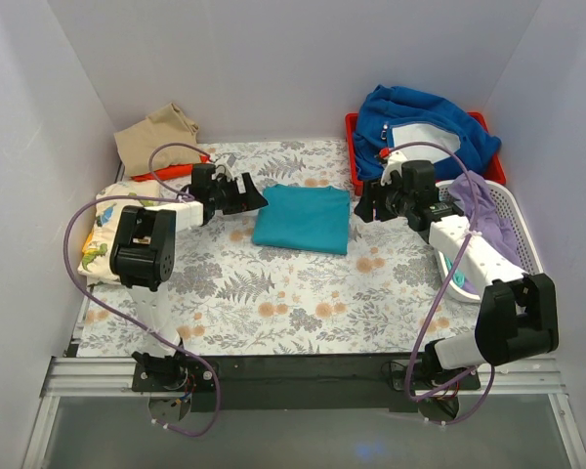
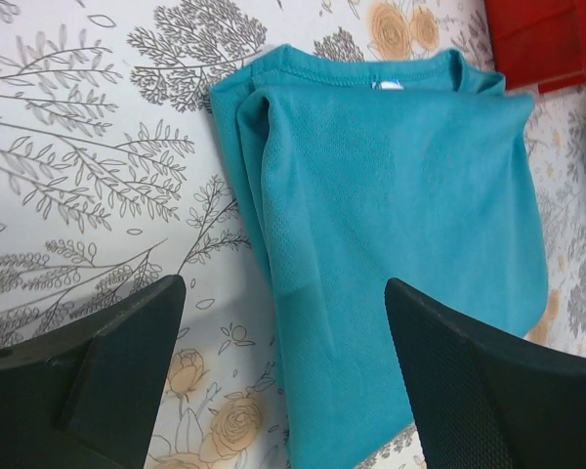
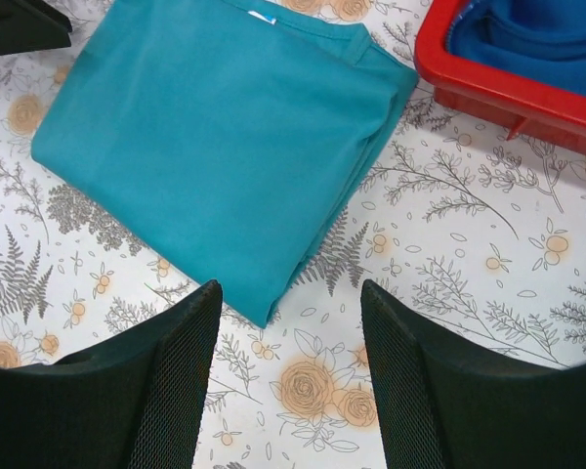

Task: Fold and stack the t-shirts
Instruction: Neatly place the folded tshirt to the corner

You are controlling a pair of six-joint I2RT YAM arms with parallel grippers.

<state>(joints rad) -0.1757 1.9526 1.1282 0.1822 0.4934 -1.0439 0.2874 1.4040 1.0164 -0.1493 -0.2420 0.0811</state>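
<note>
From above, a folded teal t-shirt (image 1: 302, 219) is seen on the flowered surface (image 1: 273, 293), between the left gripper (image 1: 246, 195) and the right gripper (image 1: 368, 202). In the left wrist view, the gripper is shown wide open, empty. In the right wrist view, likewise. Folding is judged finished; another shirt must be fetched.

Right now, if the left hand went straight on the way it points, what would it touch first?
Probably the folded teal t-shirt, which fills the wrist view straight ahead of the open left hand. How far off is hard to judge.
</note>
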